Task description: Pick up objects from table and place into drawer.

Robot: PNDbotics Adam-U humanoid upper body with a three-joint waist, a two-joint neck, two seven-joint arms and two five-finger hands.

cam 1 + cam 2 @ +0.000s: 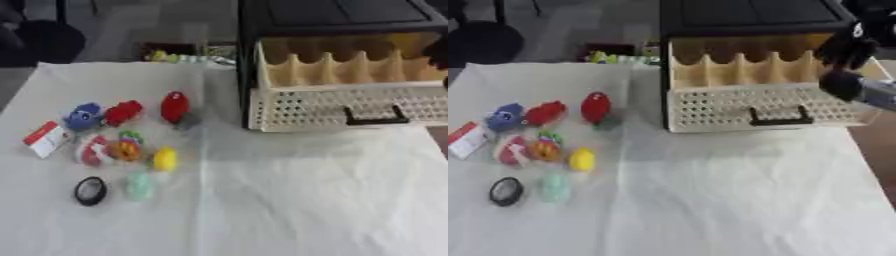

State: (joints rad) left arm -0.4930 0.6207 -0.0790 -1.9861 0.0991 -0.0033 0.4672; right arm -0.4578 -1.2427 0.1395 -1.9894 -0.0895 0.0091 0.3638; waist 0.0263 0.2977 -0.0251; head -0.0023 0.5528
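Small toys lie in a cluster on the left of the white cloth: a blue toy [83, 115], a red toy [123, 112], an upright red one [174, 106], a yellow one [164, 159], an orange and green one [126, 149], a pale green one [138, 186], a black round thing [90, 190] and a red-and-white card [45, 138]. The beige drawer [350, 107] stands pulled out of the black cabinet [341, 17], its dividers showing. My right hand [849, 47] hovers over the drawer's right end; its fingers are blurred. My left hand is out of sight.
The white cloth [306, 200] covers the table. A dark chair [44, 40] stands at the far left. A dark box with yellowish things [179, 52] sits behind the table's far edge.
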